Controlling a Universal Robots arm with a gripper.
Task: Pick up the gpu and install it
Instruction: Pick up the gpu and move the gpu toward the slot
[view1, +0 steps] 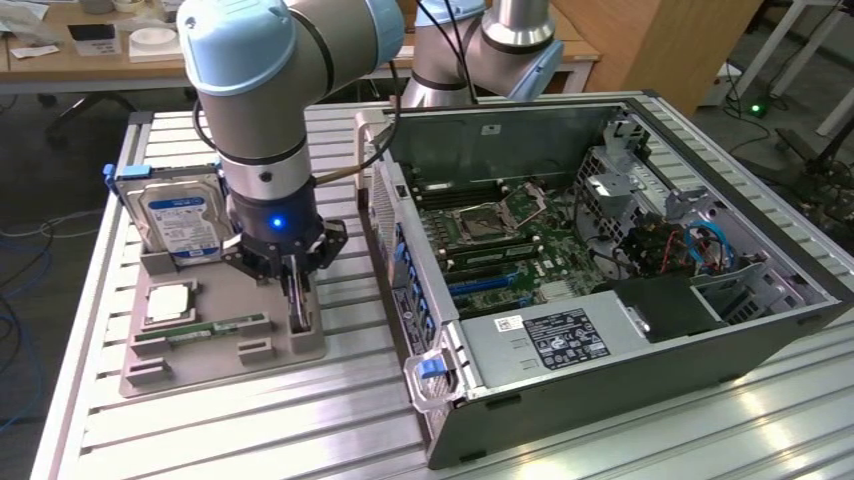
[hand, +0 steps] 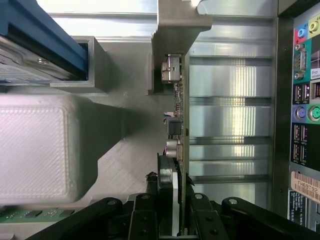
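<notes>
I am looking at a hard drive with a blue-and-white label, standing upright in a gray fixture tray at the exterior view's left. The tray is resting on the ribbed metal table. A green memory stick and a square silver chip are lying in it. An open computer case is sitting just beside the tray, showing its motherboard.

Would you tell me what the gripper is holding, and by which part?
The gripper appears clamped on the gpu, pinching its top edge from above. The card stands on edge in the grey tray.
</notes>
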